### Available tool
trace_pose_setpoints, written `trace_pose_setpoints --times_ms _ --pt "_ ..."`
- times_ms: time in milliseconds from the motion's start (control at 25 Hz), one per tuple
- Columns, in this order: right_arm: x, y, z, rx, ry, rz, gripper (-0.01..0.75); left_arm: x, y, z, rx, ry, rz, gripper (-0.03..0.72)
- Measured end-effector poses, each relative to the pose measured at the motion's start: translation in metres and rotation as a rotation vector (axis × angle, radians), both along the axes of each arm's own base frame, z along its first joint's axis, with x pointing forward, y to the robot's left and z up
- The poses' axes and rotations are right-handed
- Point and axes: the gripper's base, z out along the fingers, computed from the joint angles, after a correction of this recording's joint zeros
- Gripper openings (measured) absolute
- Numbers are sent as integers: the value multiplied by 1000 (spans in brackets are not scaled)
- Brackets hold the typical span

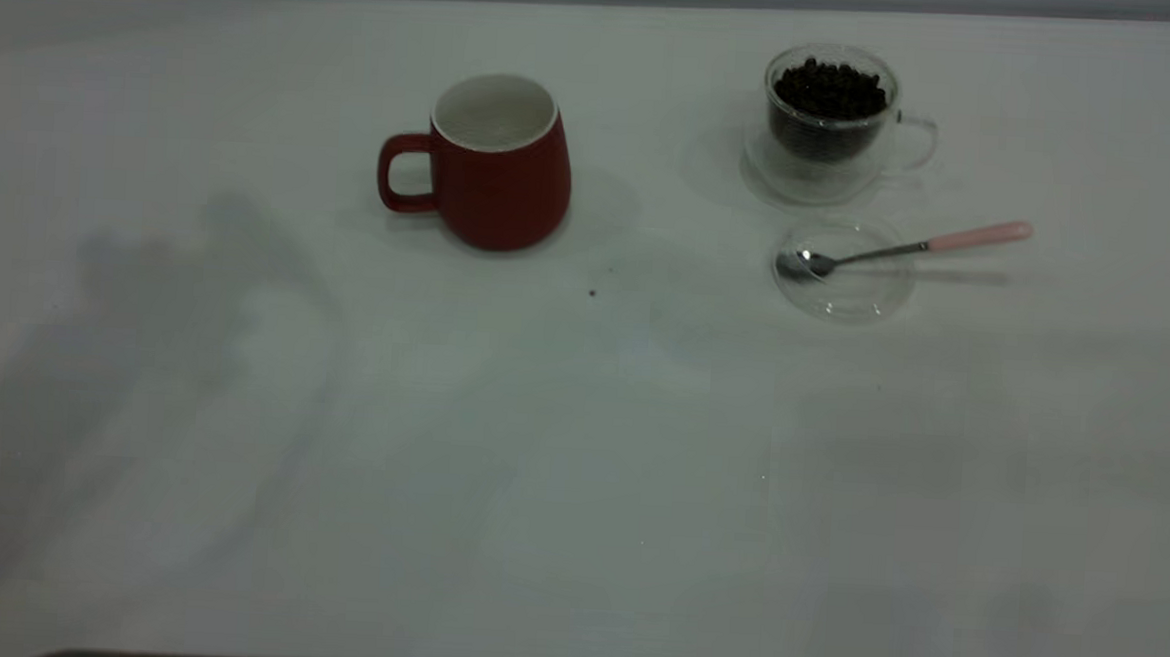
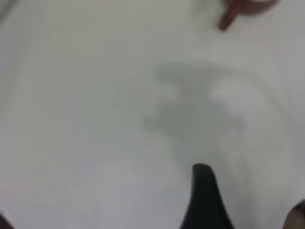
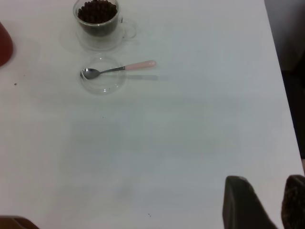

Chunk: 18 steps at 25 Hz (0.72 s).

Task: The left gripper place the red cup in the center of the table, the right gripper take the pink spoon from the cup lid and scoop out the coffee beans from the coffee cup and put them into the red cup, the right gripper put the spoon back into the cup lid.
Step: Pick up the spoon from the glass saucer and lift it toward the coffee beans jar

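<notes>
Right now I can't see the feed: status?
Left gripper open, short of the mug. Right gripper open, parked near the table edge. Spoon on lid; beans in glass. Nothing in the way.

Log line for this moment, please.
red cup upright, unheld | pink spoon bowl in cup lid | coffee beans in coffee cup

Dark red cup (image 1: 498, 179), pink-handled spoon (image 1: 910, 247)
</notes>
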Motion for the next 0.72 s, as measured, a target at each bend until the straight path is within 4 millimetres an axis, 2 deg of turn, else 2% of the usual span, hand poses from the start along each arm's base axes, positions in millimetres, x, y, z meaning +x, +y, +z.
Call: trace_pose_setpoints --times_ms 160,280,400,720 --pt "0 0 0 0 0 0 239 -52 12 37 -92 -108 129 586" --pt "0 0 0 0 0 0 239 -93 22 39 -137 -125 200 586" --pt "0 0 0 0 0 0 239 -132 32 22 -151 -100 244 586" --pt "0 0 0 0 0 0 239 -213 52 -61 -145 30 351 586"
